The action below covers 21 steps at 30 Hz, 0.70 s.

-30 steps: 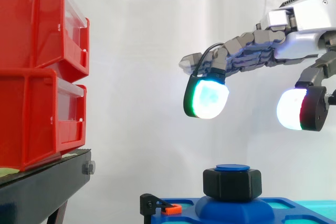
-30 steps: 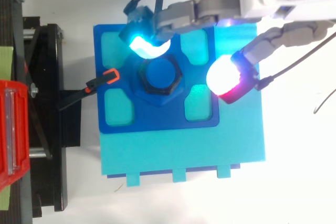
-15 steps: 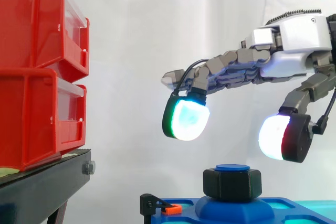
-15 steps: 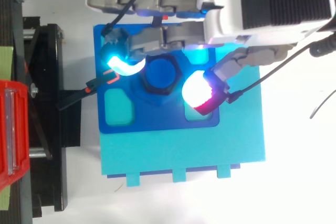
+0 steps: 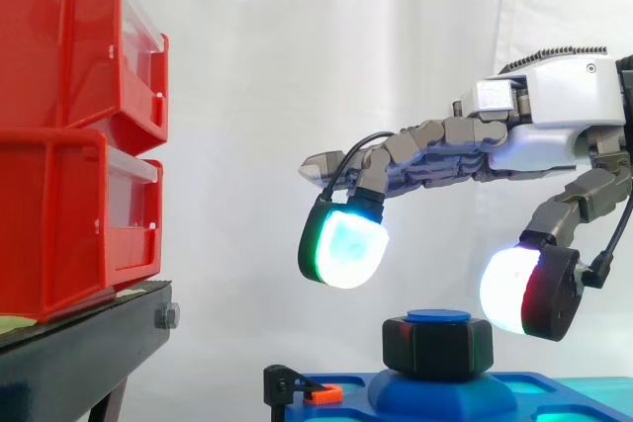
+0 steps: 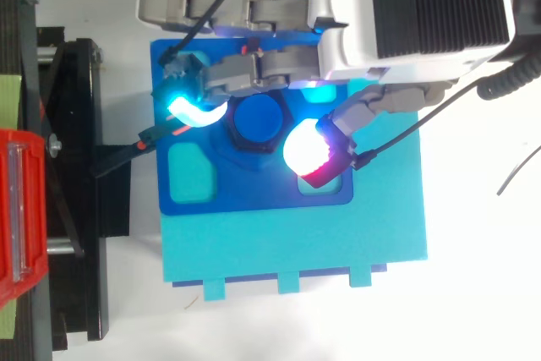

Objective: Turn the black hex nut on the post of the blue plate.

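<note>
The black hex nut [image 5: 437, 347] sits on the blue post [image 6: 257, 119] rising from the blue plate [image 6: 254, 194]. My hand [image 5: 554, 111] hovers above it, fingers stretched out and open. A cyan-green glowing fingertip [image 5: 342, 248] hangs up and to the left of the nut. The thumb pad [image 5: 519, 292] glows white and red just right of the nut's top. From above, the fingertip [image 6: 191, 110] and thumb pad [image 6: 311, 150] straddle the nut [image 6: 245, 139] without touching it.
Stacked red bins [image 5: 79, 135] stand on a black stand [image 5: 89, 353] at the left. An orange-tipped black clamp [image 6: 161, 133] grips the plate's left edge. A cyan base [image 6: 296, 247] lies under the plate.
The hand has moved left and down over the nut. The fingertip and thumb pad now flank the nut from closer.
</note>
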Tool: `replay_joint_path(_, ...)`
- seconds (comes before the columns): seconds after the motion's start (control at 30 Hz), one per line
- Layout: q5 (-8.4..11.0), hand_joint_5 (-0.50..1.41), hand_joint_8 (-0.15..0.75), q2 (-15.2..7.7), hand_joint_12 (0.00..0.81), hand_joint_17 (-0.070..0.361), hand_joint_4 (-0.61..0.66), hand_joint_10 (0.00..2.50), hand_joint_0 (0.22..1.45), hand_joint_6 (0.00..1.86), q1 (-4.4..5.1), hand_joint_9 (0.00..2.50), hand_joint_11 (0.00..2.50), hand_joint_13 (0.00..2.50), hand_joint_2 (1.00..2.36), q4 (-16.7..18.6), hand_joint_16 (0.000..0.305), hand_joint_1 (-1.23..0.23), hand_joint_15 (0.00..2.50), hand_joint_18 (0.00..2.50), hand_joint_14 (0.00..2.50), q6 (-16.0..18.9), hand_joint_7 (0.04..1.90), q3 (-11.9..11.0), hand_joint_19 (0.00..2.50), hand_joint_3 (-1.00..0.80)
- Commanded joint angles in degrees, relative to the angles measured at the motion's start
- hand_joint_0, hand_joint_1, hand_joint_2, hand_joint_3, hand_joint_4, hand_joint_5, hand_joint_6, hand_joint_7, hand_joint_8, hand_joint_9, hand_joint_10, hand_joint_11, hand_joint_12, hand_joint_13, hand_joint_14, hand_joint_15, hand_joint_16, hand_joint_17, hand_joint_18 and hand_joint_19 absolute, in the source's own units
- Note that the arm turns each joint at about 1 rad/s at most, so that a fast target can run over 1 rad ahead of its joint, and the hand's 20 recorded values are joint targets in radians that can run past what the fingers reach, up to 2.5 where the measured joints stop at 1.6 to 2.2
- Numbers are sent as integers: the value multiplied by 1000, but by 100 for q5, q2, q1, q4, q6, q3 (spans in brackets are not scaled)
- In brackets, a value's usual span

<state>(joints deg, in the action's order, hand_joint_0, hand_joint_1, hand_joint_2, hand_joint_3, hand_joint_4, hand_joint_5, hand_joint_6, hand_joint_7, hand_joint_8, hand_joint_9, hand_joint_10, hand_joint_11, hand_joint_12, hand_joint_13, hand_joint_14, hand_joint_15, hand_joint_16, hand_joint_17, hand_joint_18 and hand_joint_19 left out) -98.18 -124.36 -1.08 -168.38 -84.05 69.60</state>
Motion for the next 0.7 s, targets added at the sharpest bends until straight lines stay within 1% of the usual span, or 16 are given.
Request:
replay_joint_path(0.0,0,-300,61,0,255,78,-46,0,467,501,3,0,0,0,1000,33,35,-793,40,0,0,2,792,1,154,-500)
replay_joint_path(0.2,0,-300,61,-18,255,78,-47,0,467,501,3,0,0,0,1000,59,35,-796,40,0,0,2,793,10,153,-500)
replay_joint_path(0.27,0,-300,61,-132,255,78,-46,0,466,501,11,0,0,0,1000,77,35,-794,36,0,0,2,792,1,149,-500)
replay_joint_path(0.3,-17,-300,61,-132,255,78,-46,0,467,502,11,0,0,0,1000,94,35,-790,39,0,2,29,792,1,155,-500)
replay_joint_path(0.33,-26,-300,62,-220,255,78,-46,0,467,501,3,0,0,0,1000,174,35,-789,36,0,0,64,793,-7,155,-500)
replay_joint_path(0.43,-17,-300,62,-229,255,78,-46,0,466,501,11,0,0,0,1000,253,35,-787,40,0,0,99,792,1,152,-500)
replay_joint_path(0.6,-26,-300,61,-220,255,78,-45,0,466,501,11,0,0,0,1000,244,35,-781,35,0,0,99,792,-7,152,-500)
replay_joint_path(0.67,-26,-300,63,-229,255,78,-46,0,465,501,-6,0,0,0,1000,244,35,-777,37,0,0,99,793,-7,158,-500)
